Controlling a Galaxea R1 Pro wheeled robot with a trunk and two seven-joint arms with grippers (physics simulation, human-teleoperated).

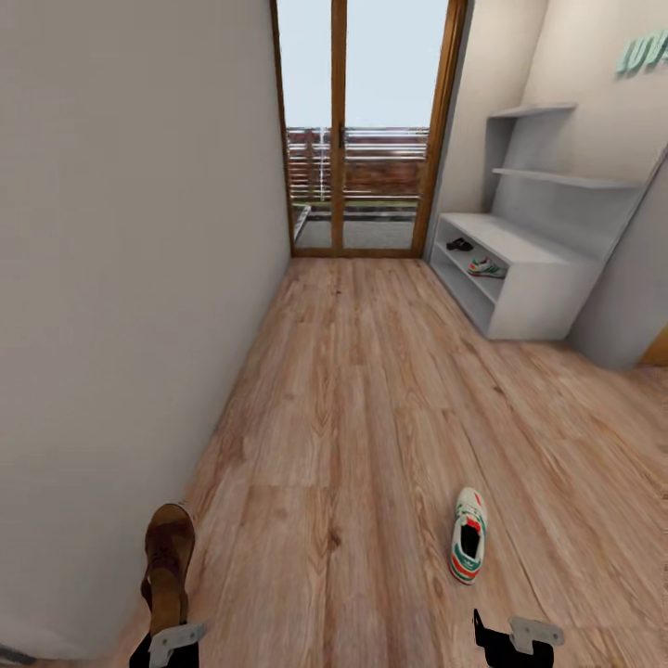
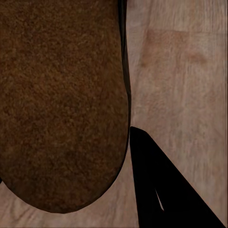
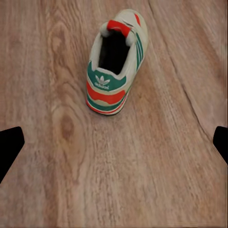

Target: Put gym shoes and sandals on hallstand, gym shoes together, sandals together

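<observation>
Sandal [image 1: 168, 566] in dark brown is held up off the corridor floor at the near left, close to the left wall [image 1: 121, 278], with the left gripper [image 1: 165, 647] closed on its near end. In the left wrist view that sandal [image 2: 61, 104] shows as a broad brown grainy surface with one black finger [image 2: 161, 190] just beside its edge, over the planks [image 2: 180, 71].

Right gripper [image 1: 513, 640] hangs low at the near right, released and holding nothing; in the right wrist view its two fingertips [image 3: 9, 142] stand wide apart at the picture's edges with bare wood between them. A gym shoe [image 1: 468, 547] lies on the floor just beyond it, upright on its sole, its heel towards the robot. The right wrist view shows that gym shoe [image 3: 115, 61] with a red-orange heel patch, green stripes and dark lining, apart from the fingers.

Far right, the hallstand [image 1: 520, 278] stands against the right wall. A second sandal [image 1: 459, 245] rests beside a second gym shoe [image 1: 487, 269] on the lower shelf. A glazed door [image 1: 366, 130] with a wooden frame closes the far end of the corridor.
</observation>
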